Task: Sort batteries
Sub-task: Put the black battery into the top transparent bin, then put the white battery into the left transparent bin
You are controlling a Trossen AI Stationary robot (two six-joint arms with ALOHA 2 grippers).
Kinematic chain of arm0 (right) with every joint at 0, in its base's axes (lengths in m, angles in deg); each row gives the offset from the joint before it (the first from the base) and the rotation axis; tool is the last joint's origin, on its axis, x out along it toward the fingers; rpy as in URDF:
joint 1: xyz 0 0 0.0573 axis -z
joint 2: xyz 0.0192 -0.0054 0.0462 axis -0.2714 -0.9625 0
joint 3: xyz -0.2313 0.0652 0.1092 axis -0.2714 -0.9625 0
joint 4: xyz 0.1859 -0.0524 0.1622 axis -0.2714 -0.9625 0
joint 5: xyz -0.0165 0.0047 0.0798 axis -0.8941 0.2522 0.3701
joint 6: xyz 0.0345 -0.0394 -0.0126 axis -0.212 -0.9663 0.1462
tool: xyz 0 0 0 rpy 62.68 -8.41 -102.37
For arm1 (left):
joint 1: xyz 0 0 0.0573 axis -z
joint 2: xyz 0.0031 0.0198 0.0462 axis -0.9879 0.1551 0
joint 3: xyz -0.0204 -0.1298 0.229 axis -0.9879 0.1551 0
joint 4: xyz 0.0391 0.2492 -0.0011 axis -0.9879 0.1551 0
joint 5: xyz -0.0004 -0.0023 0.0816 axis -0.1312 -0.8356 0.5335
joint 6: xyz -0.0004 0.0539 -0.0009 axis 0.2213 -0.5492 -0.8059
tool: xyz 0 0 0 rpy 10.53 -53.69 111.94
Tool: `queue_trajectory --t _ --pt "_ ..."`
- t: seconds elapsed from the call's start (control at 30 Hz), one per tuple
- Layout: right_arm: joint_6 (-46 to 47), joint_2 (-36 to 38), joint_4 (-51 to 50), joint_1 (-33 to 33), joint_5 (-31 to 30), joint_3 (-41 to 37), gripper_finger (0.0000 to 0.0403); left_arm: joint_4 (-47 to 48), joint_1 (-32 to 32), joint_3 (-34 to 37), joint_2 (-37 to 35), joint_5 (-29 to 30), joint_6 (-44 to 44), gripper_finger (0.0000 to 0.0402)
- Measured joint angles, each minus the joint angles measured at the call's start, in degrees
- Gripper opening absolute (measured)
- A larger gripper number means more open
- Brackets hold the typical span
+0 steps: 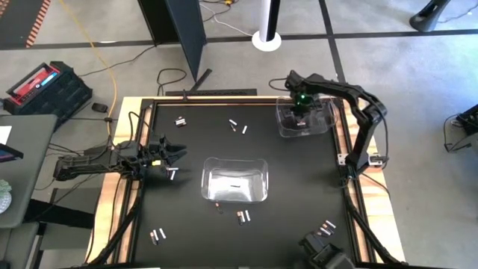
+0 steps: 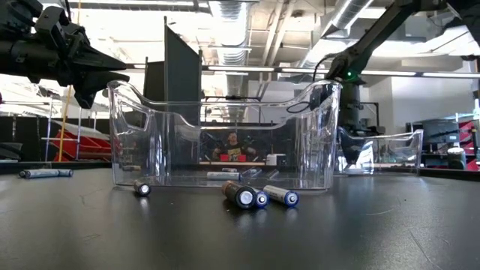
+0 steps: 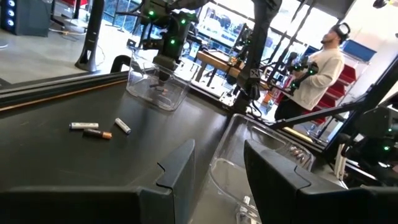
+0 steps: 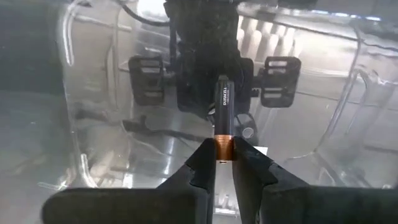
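My right gripper [image 1: 300,110] reaches down into the clear bin [image 1: 305,118] at the table's far right, shut on a black battery with a copper end [image 4: 224,102]. My left gripper [image 1: 175,155] waits open and level at the table's left, holding nothing. A second clear bin [image 1: 235,179] stands at mid-table with a battery [image 1: 234,187] lying on its floor. Loose batteries lie flat on the black table: near the far edge [image 1: 233,123], beside my left gripper [image 1: 172,172], and near the front [image 1: 243,217]. My right gripper pinches the battery's copper end [image 4: 224,148] between its two fingertips [image 4: 204,163]. The fingers come from above, pointing down, and lie along the battery. It hangs upright below them inside the bin, black end toward the bin's floor.
The table has a raised black rim [image 1: 345,142]. More loose batteries lie at the front left [image 1: 156,236] and front right [image 1: 328,226]. A person [image 3: 314,74] stands in the room beyond the table. Bare tabletop lies between the two bins.
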Motion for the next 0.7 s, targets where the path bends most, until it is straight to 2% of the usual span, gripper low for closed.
queue_trajectory --t 0.4,0.7 --pt "-0.8 0.1 0.1 0.0 0.0 0.0 0.013 0.5 0.0 0.0 0.0 0.0 0.0 0.0132" --pt "-0.9 2.8 -1.7 0.0 0.0 0.0 0.0146 0.5 0.0 0.0 0.0 0.0 0.0 0.0132"
